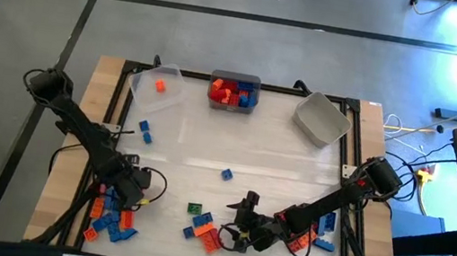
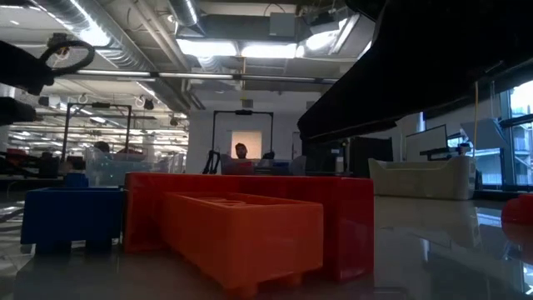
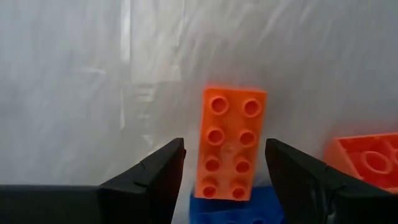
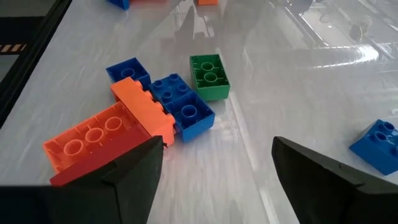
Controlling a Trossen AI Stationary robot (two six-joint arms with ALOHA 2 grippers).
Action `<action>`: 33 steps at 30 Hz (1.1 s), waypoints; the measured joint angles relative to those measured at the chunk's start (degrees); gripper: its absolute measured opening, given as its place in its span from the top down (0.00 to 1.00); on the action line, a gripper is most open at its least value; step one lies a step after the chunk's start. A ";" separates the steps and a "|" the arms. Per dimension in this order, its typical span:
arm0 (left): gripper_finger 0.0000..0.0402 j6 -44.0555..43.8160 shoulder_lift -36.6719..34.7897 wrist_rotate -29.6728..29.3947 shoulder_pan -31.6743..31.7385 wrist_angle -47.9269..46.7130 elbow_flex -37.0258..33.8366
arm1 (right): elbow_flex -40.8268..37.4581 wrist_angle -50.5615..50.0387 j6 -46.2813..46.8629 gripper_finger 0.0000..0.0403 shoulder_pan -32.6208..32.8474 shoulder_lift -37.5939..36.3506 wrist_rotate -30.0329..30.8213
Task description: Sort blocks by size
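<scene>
My left gripper (image 1: 123, 190) points down over a heap of orange and blue blocks (image 1: 111, 218) at the table's near left. It is open (image 3: 225, 157). Its fingers stand on either side of an orange eight-stud block (image 3: 231, 140) without touching it. That block's near end lies on a blue block (image 3: 231, 211). My right gripper (image 1: 239, 224) is open (image 4: 217, 149) and slants down at the near middle. Ahead of it lies a cluster of orange (image 4: 102, 134), blue (image 4: 180, 102) and green (image 4: 209, 76) blocks. It touches none of them.
At the far edge stand a clear bin (image 1: 157, 87) with one orange block, a dark bin (image 1: 234, 91) full of red, orange and blue blocks, and a grey bin (image 1: 320, 119). Single blue blocks (image 1: 145, 130) (image 1: 227, 175) lie mid-table. More blocks (image 1: 322, 233) lie under the right arm.
</scene>
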 joint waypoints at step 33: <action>0.66 9.83 0.04 -3.72 8.43 7.41 4.25 | 0.00 0.02 0.00 0.26 0.00 0.00 0.02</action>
